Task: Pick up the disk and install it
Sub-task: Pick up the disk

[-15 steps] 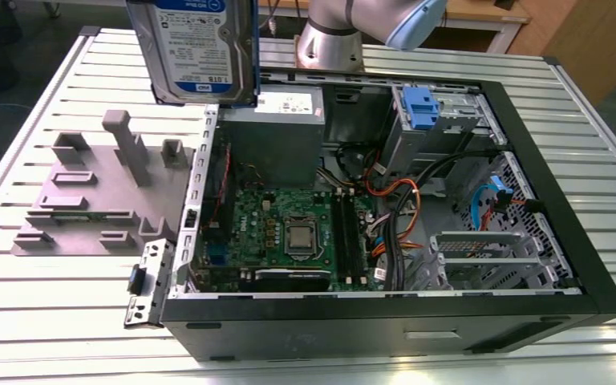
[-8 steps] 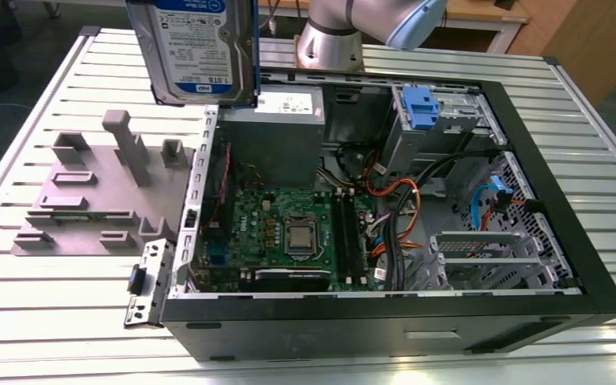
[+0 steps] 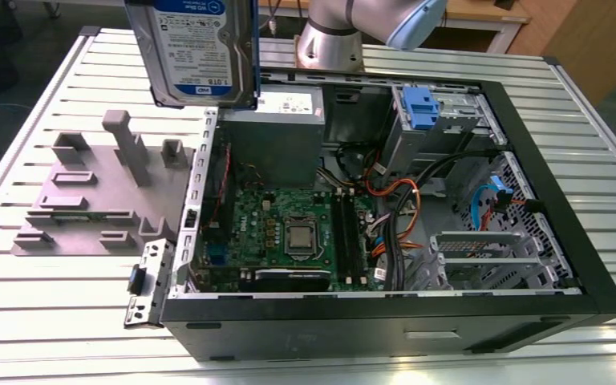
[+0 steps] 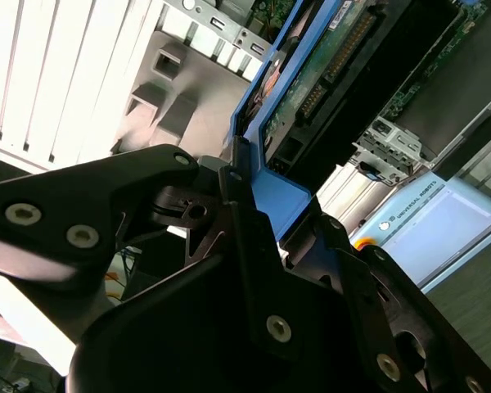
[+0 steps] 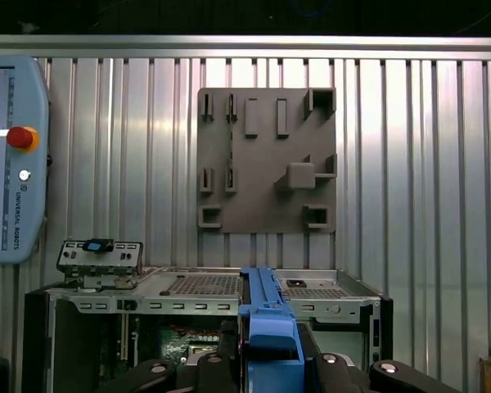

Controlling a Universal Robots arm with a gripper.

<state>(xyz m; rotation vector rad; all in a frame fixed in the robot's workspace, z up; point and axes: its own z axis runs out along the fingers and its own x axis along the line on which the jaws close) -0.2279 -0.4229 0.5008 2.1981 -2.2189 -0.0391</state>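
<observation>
A ribbed metal table carries an open black computer case lying on its side; a grey slotted fixture plate lies flat just beside it, toward the table edge at the exterior view's left. The arm's base stands at the far edge.

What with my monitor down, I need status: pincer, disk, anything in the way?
Pincer shut on disk by its blue frame. Disk aloft, outside the open case. Cables strung across its interior.
</observation>
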